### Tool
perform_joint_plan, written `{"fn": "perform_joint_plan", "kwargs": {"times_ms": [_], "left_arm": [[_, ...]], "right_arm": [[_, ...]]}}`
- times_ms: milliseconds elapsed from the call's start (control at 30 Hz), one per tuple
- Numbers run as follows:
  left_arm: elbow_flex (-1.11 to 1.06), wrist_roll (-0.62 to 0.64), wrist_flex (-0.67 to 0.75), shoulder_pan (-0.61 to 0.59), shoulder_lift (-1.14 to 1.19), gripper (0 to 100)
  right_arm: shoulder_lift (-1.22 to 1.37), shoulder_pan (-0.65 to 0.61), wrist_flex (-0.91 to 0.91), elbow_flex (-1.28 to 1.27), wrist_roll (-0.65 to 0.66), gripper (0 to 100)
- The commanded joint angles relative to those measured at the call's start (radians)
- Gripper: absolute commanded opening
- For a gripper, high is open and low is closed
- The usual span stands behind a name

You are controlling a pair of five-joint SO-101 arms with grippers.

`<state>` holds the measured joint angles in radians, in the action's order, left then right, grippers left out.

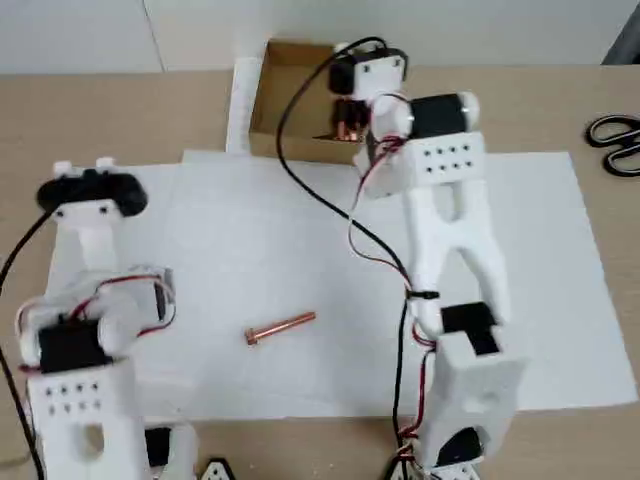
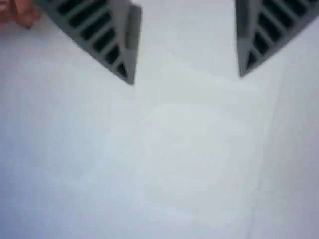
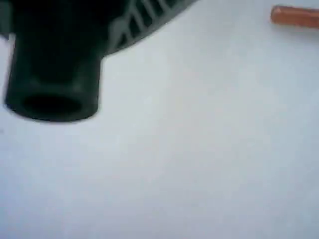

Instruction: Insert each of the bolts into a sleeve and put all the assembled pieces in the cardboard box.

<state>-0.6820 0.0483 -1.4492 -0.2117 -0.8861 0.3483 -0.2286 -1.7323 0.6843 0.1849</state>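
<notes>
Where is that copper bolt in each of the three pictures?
High view: bolt lies on the sheet, lower centre.
Left wrist view: copper blur at a corner, beside a pincer finger; likely it.
Right wrist view: its end at the frame edge.
Shared landmark: the white paper beneath it.

My table [image 1: 120, 110] is carrying a big white paper sheet [image 1: 250, 240]. A cardboard box [image 1: 285, 95] is sitting at the sheet's far edge, and scissors [image 1: 618, 142] are lying on bare wood.

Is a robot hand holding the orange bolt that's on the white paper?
No, the bolt lies alone on the white paper, with nothing touching it.
</notes>
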Motion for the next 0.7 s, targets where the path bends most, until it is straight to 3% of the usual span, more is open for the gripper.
{"fn": "perform_joint_plan", "kwargs": {"times_ms": [0,200,367,667], "left_arm": [[0.11,-0.009,-0.005,0.106,0.172,13],[0.13,-0.026,0.0,0.35,0.365,13],[0.122,-0.264,-0.069,0.506,0.491,13],[0.084,-0.311,0.0,0.532,0.563,13]], "right_arm": [[-0.168,0.031,-0.01,-0.109,-0.014,0.4],[-0.232,0.07,-0.008,-0.176,-0.012,0.4],[-0.232,0.11,-0.008,-0.18,-0.011,0.4],[-0.232,0.134,-0.008,-0.18,-0.008,0.4]]}}
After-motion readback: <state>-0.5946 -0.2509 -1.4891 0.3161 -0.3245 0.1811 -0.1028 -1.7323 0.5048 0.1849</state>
